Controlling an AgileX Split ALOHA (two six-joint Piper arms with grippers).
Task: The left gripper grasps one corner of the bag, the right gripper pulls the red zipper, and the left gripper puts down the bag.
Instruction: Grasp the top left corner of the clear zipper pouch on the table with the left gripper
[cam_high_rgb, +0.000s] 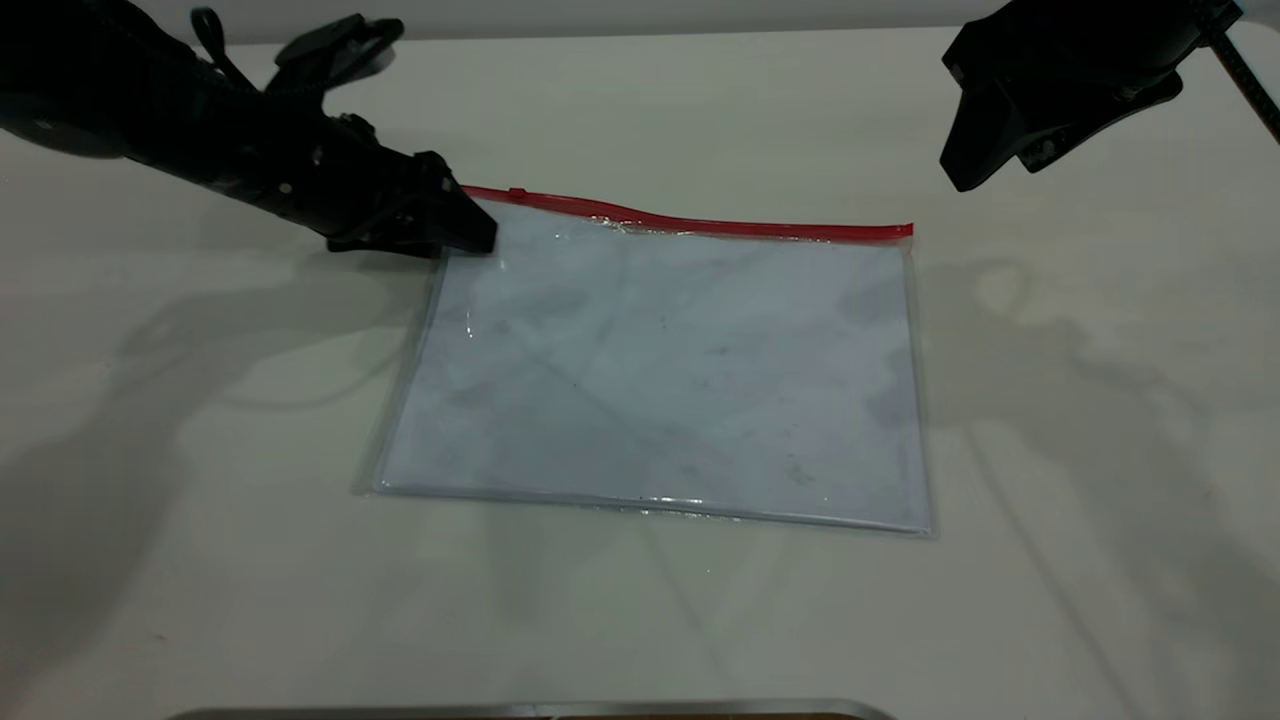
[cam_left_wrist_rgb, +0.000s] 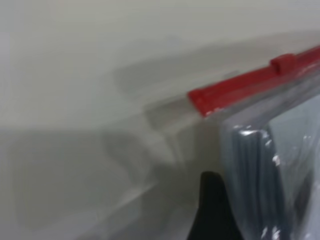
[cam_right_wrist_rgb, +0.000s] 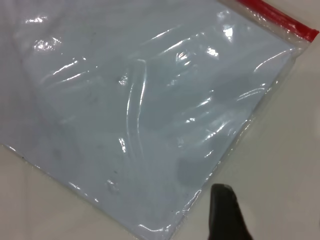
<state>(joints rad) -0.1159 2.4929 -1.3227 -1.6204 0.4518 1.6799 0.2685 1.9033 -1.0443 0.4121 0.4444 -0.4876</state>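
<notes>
A pale, off-white table (cam_high_rgb: 1100, 420) fills the scene, crossed by soft shadows of the two arms. Nearest the camera, a strip of grey metal edge (cam_high_rgb: 530, 710) shows at the table's front. Behind it the bag (cam_high_rgb: 660, 380) lies flat (glossy, wrinkled, bluish-white inside), its clear seam toward the viewer and the red zipper (cam_high_rgb: 720, 224) along the far edge, with the small slider tab (cam_high_rgb: 517, 193) near the left end. At that end, the left gripper (cam_high_rgb: 470, 232) sits low at the corner of the bag (cam_high_rgb: 470, 200); whether its fingers are closed on the plastic cannot be made out. Farther back on the right, the right gripper (cam_high_rgb: 965, 165) hangs above the table, well apart from the bag; its fingers are partly open.
</notes>
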